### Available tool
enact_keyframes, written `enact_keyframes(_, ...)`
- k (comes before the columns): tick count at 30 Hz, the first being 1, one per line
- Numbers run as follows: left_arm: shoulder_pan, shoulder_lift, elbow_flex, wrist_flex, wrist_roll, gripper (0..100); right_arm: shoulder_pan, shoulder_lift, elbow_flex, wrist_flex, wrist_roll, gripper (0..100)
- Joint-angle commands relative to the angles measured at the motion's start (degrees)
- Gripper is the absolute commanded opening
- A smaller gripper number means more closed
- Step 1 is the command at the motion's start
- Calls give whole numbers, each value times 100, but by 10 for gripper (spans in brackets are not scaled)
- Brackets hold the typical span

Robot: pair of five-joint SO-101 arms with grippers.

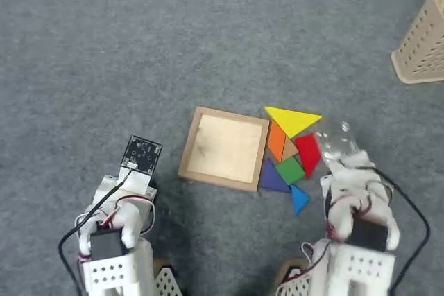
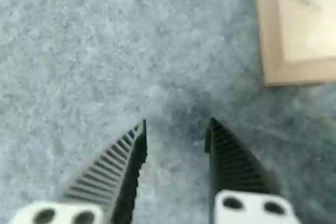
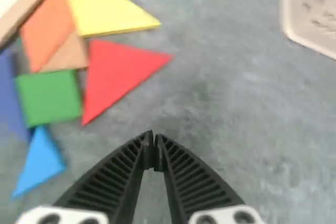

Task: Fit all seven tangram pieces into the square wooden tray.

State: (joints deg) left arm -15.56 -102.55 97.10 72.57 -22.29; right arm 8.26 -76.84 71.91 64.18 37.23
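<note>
Wooden tray (image 1: 225, 147) lies just beside seven coloured tangram pieces (image 1: 290, 170).

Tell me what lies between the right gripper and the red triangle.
Only bare grey carpet; the right wrist view shows that stretch from the shut right gripper to the red triangle.

The yellow triangle (image 1: 291, 120), orange piece (image 1: 277, 141), tan triangle (image 1: 289, 149), red triangle (image 1: 309, 152), green square (image 1: 290, 170), violet-blue triangle (image 1: 272, 178) and light blue triangle (image 1: 299, 199) are plain (each of one colour). The tray (image 1: 187, 145) is pale wood, the carpet (image 1: 104, 67) speckled grey.
</note>
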Motion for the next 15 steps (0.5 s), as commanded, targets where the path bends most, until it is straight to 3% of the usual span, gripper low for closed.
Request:
enact_keyframes(1, 0, -62, -40, 18, 35, 176, -558, 2193, -1670, 347, 211, 12)
enact_keyframes(9, 0, -62, -40, 18, 35, 176, -1481, 5965, -4589, 585, 378, 212)
enact_keyframes(15, 0, -62, -40, 18, 35, 176, -2193, 7688, -5890, 576, 870, 273)
